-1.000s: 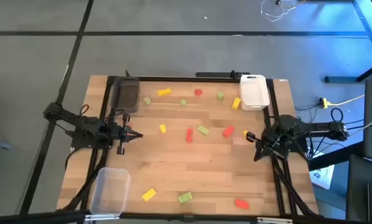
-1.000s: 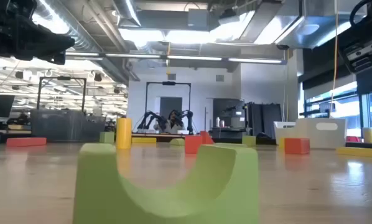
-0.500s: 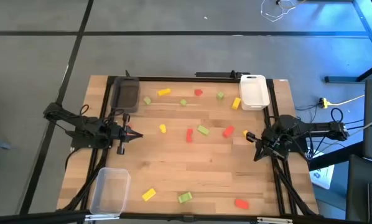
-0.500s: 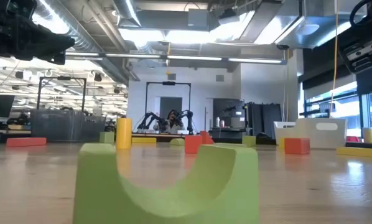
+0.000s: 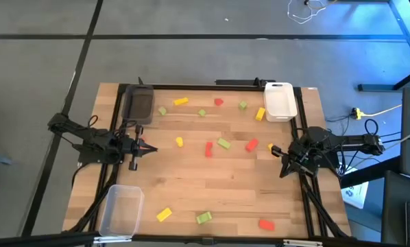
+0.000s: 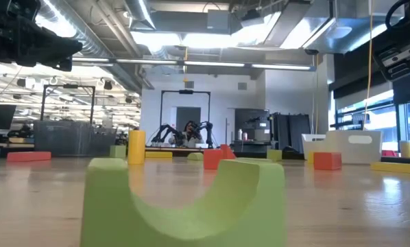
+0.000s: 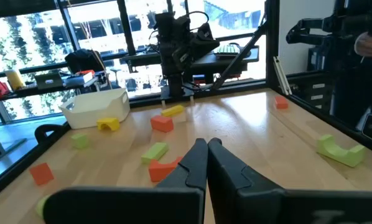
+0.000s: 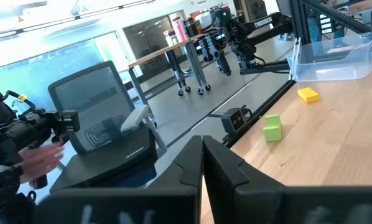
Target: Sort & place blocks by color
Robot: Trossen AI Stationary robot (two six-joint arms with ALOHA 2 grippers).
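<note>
Red, yellow and light green blocks lie scattered over the wooden table (image 5: 212, 178), among them a red bar (image 5: 208, 149), a green bar (image 5: 223, 143) and a yellow piece (image 5: 179, 142) near the middle. A green arch block (image 6: 184, 199) lies on the table close to the near edge. My left gripper (image 5: 150, 147) hovers at the table's left side, shut (image 7: 206, 146) and pointing level toward the right. My right gripper (image 5: 272, 150) hovers at the right side, shut (image 8: 203, 142), with nothing between its fingers.
A dark grey tray (image 5: 140, 104) stands at the far left corner, a white tray (image 5: 280, 101) at the far right, a clear tray (image 5: 121, 209) at the near left. A person's hand (image 8: 37, 158) shows beyond the table.
</note>
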